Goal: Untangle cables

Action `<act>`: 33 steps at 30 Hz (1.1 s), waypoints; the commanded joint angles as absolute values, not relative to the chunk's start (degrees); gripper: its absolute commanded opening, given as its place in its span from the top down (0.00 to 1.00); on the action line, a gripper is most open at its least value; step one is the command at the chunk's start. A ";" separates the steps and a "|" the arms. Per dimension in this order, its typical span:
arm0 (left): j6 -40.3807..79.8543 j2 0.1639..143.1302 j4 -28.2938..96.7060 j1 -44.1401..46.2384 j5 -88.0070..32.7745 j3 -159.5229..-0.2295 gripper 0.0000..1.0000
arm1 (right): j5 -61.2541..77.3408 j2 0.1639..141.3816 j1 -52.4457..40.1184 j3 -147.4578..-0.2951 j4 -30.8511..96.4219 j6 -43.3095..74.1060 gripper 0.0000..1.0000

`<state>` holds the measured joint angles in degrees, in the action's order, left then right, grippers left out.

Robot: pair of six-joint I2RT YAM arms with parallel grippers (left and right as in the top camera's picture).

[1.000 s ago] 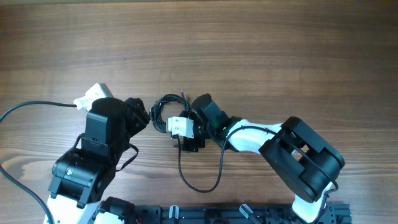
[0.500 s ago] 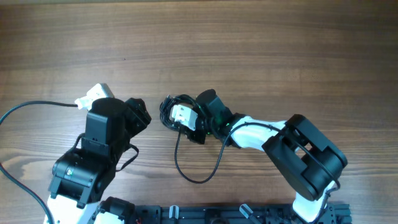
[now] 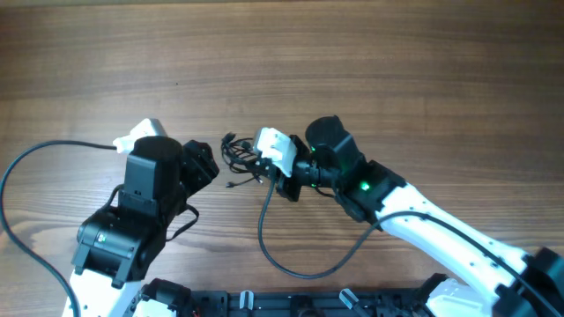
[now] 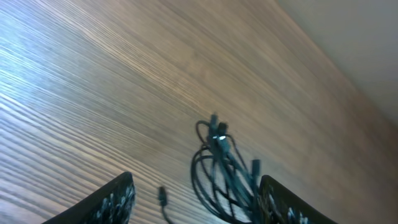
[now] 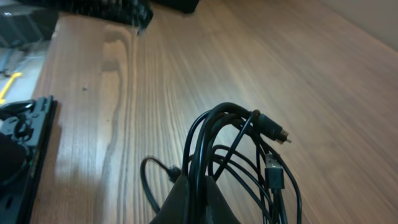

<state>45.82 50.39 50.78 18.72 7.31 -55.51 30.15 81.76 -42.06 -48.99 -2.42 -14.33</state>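
Observation:
The cables [image 3: 238, 152] are a small bundle of thin black loops with plug tips, between the two arms in the overhead view. My right gripper [image 3: 256, 162] is shut on the bundle's strands. In the right wrist view its jaws [image 5: 198, 190] pinch several strands while the loops [image 5: 244, 146] fan out beyond them. My left gripper [image 3: 208, 164] stands open just left of the bundle. In the left wrist view the cables [image 4: 219, 168] hang between its fingers [image 4: 115, 200], close to the right one, and a loose plug tip [image 4: 161, 195] lies near the middle.
A thick black arm cable [image 3: 35, 155] curves off to the left. Another arm cable [image 3: 291, 257] loops on the wood below the right gripper. A black rail [image 3: 308, 305] runs along the near table edge. Bare wood [image 3: 352, 62] fills the far half.
My right gripper has closed on the cable bundle and its arm has swung, lifting the loops high off the table. The left gripper has hardly moved.

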 commanded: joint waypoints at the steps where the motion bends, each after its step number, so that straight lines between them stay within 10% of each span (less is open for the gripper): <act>1: 38.57 52.38 49.06 18.48 -2.90 -56.16 0.36 | 22.33 78.02 -41.95 -49.10 1.63 -13.50 0.96; 33: 30.37 58.13 30.17 25.23 -19.03 -56.16 0.35 | 19.33 60.49 -41.95 -49.10 4.10 -13.30 0.96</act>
